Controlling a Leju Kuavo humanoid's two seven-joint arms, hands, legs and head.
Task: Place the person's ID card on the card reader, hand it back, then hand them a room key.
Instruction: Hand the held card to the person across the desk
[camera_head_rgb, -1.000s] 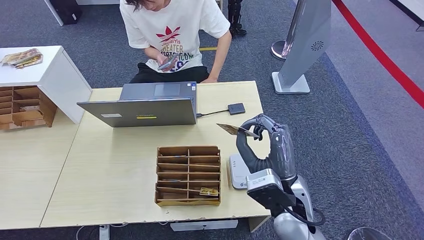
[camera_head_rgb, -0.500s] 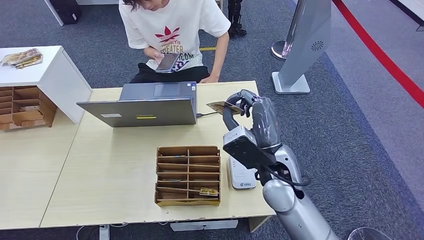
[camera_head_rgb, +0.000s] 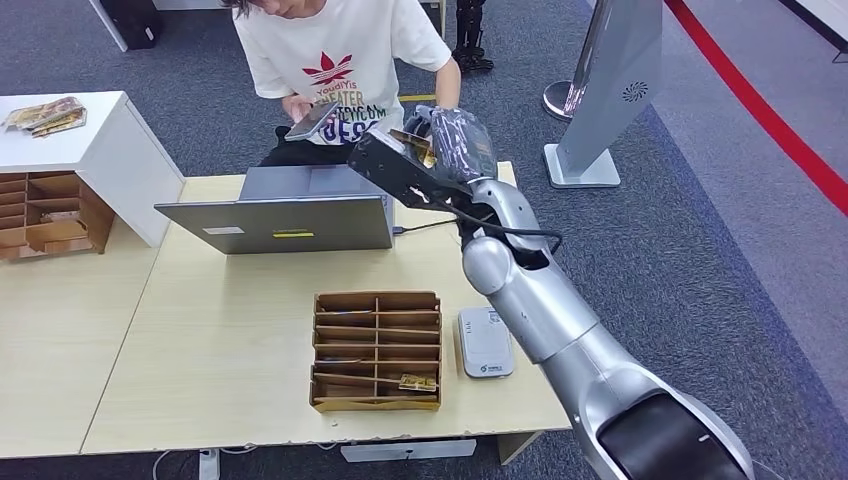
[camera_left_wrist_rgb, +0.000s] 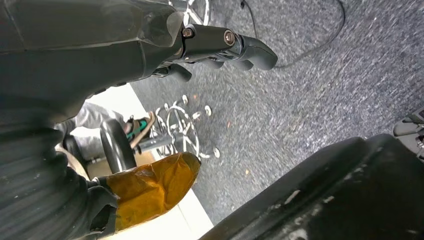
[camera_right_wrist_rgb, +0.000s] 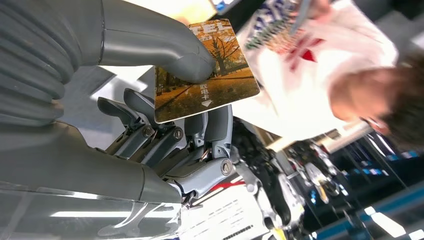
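The right hand (camera_head_rgb: 452, 140) is reaching over the table's (camera_head_rgb: 220, 340) far edge toward the person (camera_head_rgb: 340, 60), who is looking at a phone (camera_head_rgb: 308, 118). From the head view the card (camera_head_rgb: 412, 146) is barely visible; the right wrist view is showing the card (camera_right_wrist_rgb: 205, 75), printed with autumn trees, pinched between thumb and fingers (camera_right_wrist_rgb: 210, 125). The card reader (camera_head_rgb: 484, 341) is lying near, right of the wooden organizer (camera_head_rgb: 377, 350). The left hand (camera_left_wrist_rgb: 220, 47) is hanging over carpet, fingers spread open, holding nothing.
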